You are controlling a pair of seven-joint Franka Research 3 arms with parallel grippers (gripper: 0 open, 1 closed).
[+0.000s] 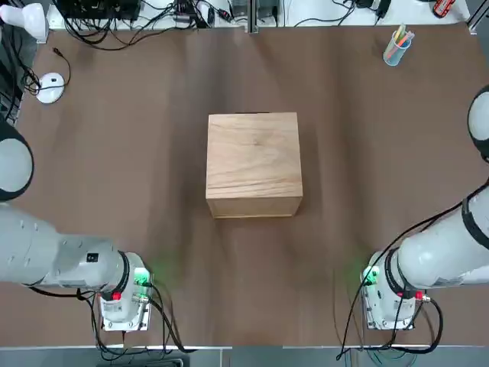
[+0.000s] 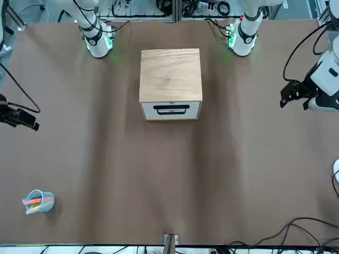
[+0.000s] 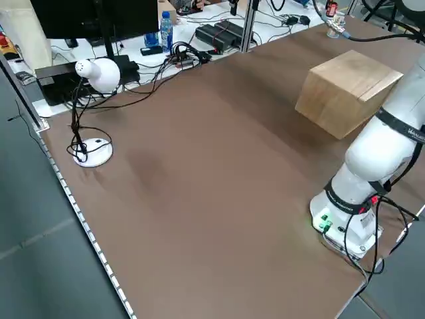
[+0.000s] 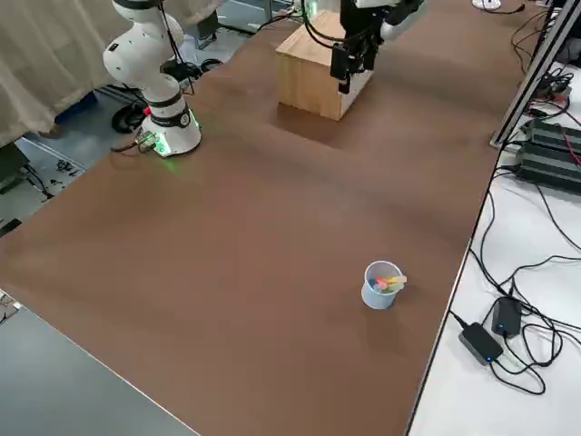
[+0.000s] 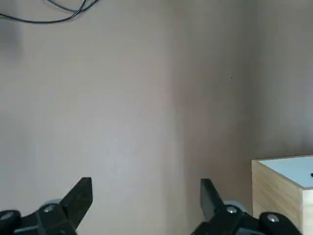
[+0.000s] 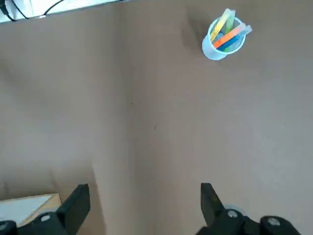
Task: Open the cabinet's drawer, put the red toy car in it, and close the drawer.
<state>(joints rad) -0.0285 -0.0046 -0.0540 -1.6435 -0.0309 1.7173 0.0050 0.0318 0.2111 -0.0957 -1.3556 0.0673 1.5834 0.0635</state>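
Wooden cabinet (image 1: 253,164) is sitting at the centre of the brown surface (image 1: 137,191), its drawer (image 2: 171,110) facing twelve o'clock in the top view, away from the arms' bases. That drawer, white-fronted with a dark handle (image 2: 171,110), is showing flush and shut in the front view. No red toy car is appearing anywhere on the surface in any view; whether it is lying inside the shut drawer cannot be told.

Both arms are hanging well out to the sides. Left tool (image 5: 145,200) is hovering toward nine o'clock of the cabinet with its fingers spread apart and nothing between them; right tool (image 6: 145,203) is hovering toward three o'clock, likewise spread wide and holding nothing. A cup of coloured pens (image 1: 397,46) is standing near two o'clock, and a white round camera stand base near ten o'clock.

Judging by this, the scene is fitting either a drawer waiting to be pulled with the car out of view, or a drawer already closed on the car. Nothing visible is settling which, so no further move is clearly being called for.
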